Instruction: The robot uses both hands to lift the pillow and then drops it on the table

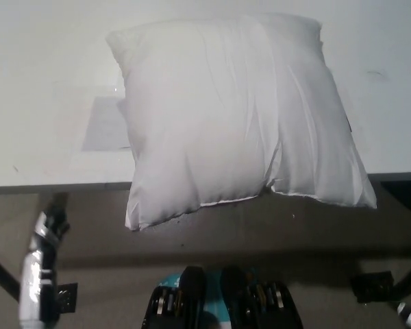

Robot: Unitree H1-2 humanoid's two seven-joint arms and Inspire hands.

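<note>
1. Head view: the pillow (233,113) is seen lying on the white desk (48,82), at its near edge, with the near corners hanging over that edge.
2. A faint grey rectangular patch (106,123) is seen on the desk just left of the pillow, partly tucked under it.
3. The left hand (48,229) is seen low, below the near edge at the left, well apart from the pillow. Nothing is held; whether its fingers are spread or curled cannot be told at this blur.
4. The right hand is barely shown: only a small piece at the bottom right corner, state cannot be told.
5. Judged: lift not yet started, pillow untouched.
6. Risk: pillow already overhangs, so a one-sided or early push could slide it off the near edge.
7. Risk: soft filling may sag out of an uneven two-hand grasp.
</note>
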